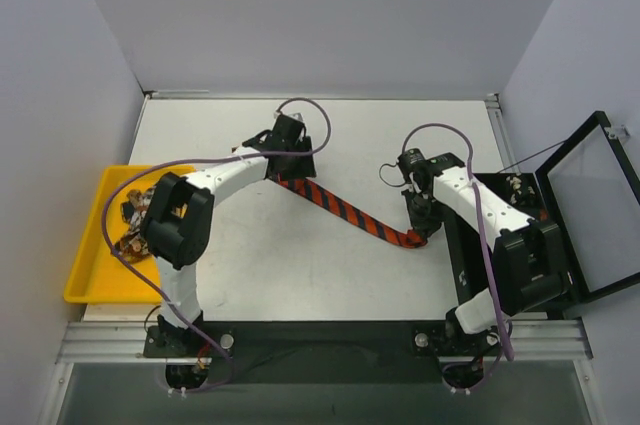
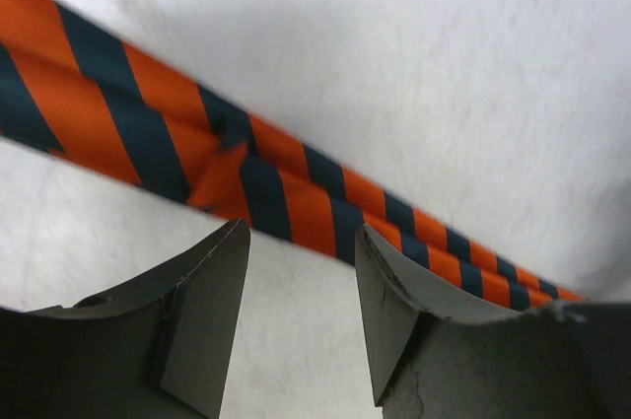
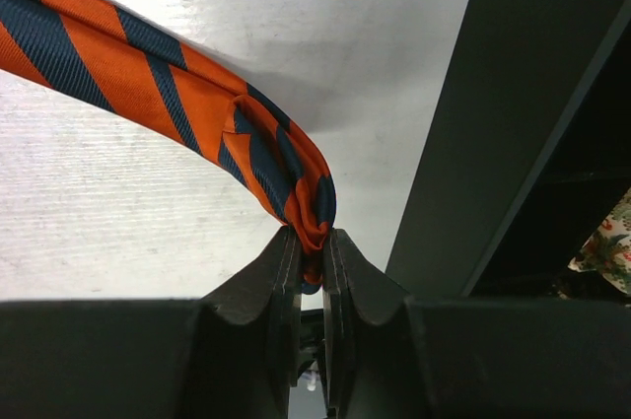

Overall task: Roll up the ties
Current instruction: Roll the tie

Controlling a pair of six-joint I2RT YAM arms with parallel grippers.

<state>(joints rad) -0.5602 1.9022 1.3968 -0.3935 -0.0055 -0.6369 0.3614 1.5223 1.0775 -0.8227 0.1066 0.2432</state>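
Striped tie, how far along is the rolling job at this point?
Done: the striped tie lies folded double, stretched out on the table. In hand: the right gripper is shut on its folded end, while the left gripper hangs open over the other stretch. Left: no coil has begun, and more patterned ties wait in the yellow tray.

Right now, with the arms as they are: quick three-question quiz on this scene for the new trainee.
1. True or false: the left gripper is shut on the striped tie.
2. Which one pinches the striped tie's folded end? A left gripper, B right gripper, C neither.
3. What colour is the tray holding the other ties?
Key: 1 false, its jaws stand open; 2 B; 3 yellow.
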